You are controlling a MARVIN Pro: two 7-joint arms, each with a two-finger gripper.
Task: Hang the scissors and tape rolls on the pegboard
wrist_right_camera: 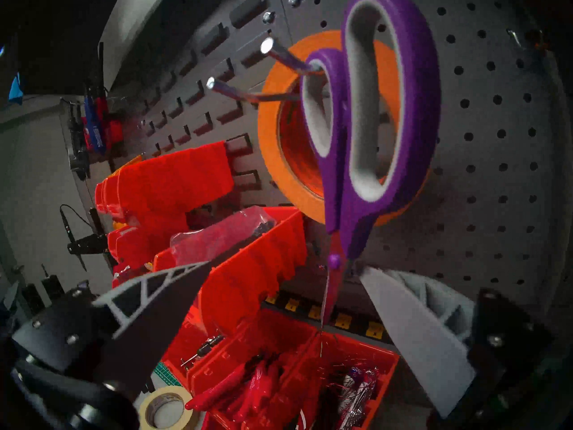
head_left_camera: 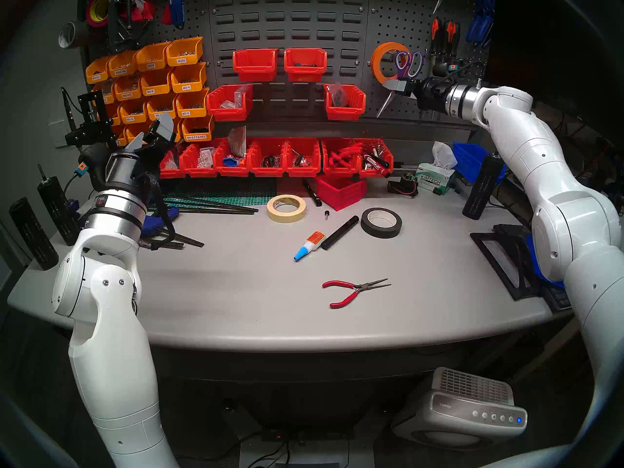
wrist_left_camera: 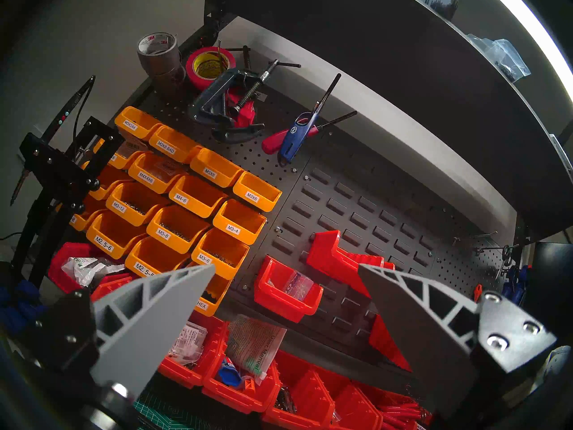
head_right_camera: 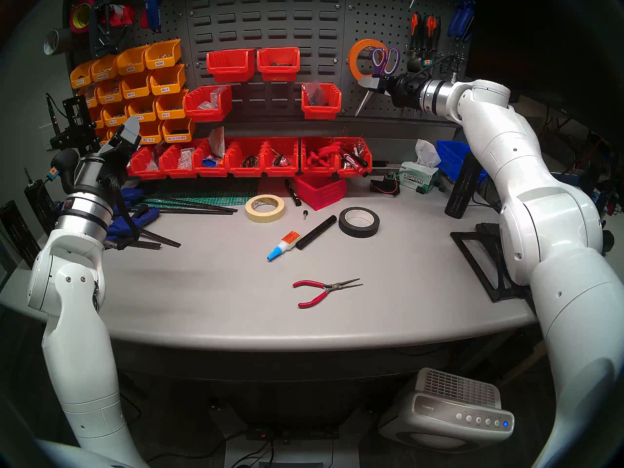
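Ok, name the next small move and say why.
Probably draw the right gripper straight back from the pegboard. Its jaws stand open around the blades, the scissors and orange roll hang on the hooks, and the cream roll lies on the table, unhung.

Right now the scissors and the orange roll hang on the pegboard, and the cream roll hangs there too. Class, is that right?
Not quite. The scissors and orange roll hang on the pegboard, but the cream roll lies on the table, as the head view shows.

Grey curved workbench (head_left_camera: 236, 288), slotted wall panel (head_left_camera: 287, 18) behind, air purifier (head_left_camera: 472, 410) on dark floor, dim lighting.
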